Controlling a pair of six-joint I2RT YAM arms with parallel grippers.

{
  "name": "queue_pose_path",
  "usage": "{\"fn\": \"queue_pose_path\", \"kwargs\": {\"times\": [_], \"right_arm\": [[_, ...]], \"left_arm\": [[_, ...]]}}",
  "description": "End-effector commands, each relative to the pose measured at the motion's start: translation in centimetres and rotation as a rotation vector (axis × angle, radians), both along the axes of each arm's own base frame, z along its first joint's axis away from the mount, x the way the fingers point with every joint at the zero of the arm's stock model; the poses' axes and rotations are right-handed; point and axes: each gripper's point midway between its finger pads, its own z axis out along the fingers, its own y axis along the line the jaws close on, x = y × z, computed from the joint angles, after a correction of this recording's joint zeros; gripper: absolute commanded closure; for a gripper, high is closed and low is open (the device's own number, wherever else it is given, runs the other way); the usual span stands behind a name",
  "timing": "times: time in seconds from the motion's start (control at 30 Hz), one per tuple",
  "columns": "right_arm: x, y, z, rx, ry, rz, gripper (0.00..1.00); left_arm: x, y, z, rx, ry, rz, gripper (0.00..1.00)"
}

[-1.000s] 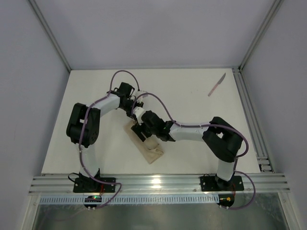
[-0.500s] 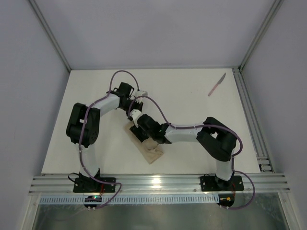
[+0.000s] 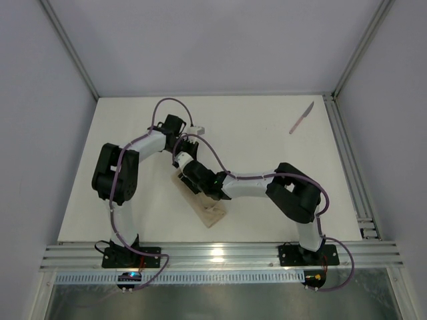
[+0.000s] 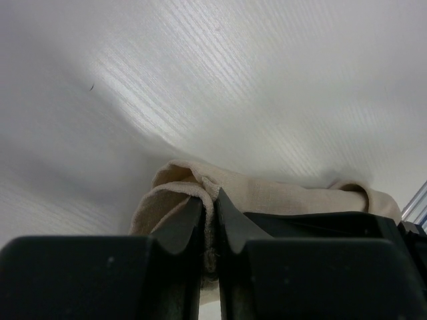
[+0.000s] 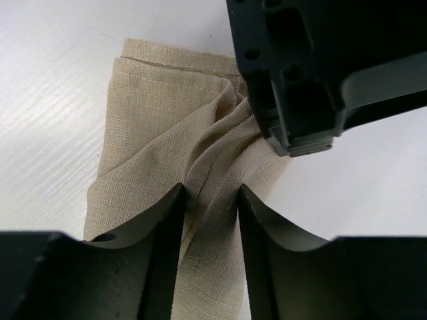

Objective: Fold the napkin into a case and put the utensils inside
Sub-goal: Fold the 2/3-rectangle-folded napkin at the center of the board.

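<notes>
Napkin [image 5: 153,120] ridge runs lengthwise between the right gripper's [image 5: 209,200] narrow-set jaws, grip uncertain; left gripper [image 4: 209,213] pinches its far end shut.

The napkin [image 5: 167,120] is matt beige cloth with a coarse, visible weave. The fingers [image 5: 150,247] look like smooth black plastic with a dull sheen, and the white surface [image 4: 233,80] is smooth, faintly grained, softly glossy.
</notes>
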Motion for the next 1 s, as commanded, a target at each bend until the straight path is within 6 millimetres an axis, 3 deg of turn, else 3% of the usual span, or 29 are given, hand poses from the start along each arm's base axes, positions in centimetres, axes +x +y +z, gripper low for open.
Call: {"fn": "queue_pose_path", "kwargs": {"times": [0.0, 0.2, 0.27, 0.47, 0.57, 0.67, 0.83, 0.97], "right_arm": [[0.6, 0.9, 1.0, 0.012, -0.023, -0.02, 0.62], [0.7, 0.7, 0.9, 0.011, -0.027, -0.024, 0.87], [0.7, 0.7, 1.0, 0.018, -0.028, -0.021, 0.95], [0.6, 0.5, 1.0, 0.023, -0.023, 0.017, 0.96], [0.6, 0.5, 1.2, 0.045, -0.02, 0.025, 0.96], [0.5, 0.7, 1.5, 0.057, -0.021, 0.039, 0.96], [0.8, 0.8, 2.0, 0.068, -0.021, 0.054, 0.96], [0.6, 1.0, 2.5, 0.075, -0.03, 0.086, 0.96]], "left_arm": [[0.1, -0.3, 1.5, -0.042, -0.024, -0.002, 0.89], [0.3, 0.2, 2.3, -0.058, -0.022, -0.008, 0.75], [0.7, 1.0, 3.3, -0.071, -0.037, 0.009, 0.65], [2.0, 4.9, 6.7, -0.101, -0.1, 0.09, 0.46], [1.6, 6.8, 7.8, -0.112, -0.105, 0.117, 0.44], [0.7, 8.2, 6.8, -0.066, -0.095, 0.127, 0.48], [-2.0, 9.1, 2.9, -0.008, 0.019, 0.11, 0.56], [-2.6, 9.0, 1.1, -0.008, 0.068, 0.09, 0.54]]}}
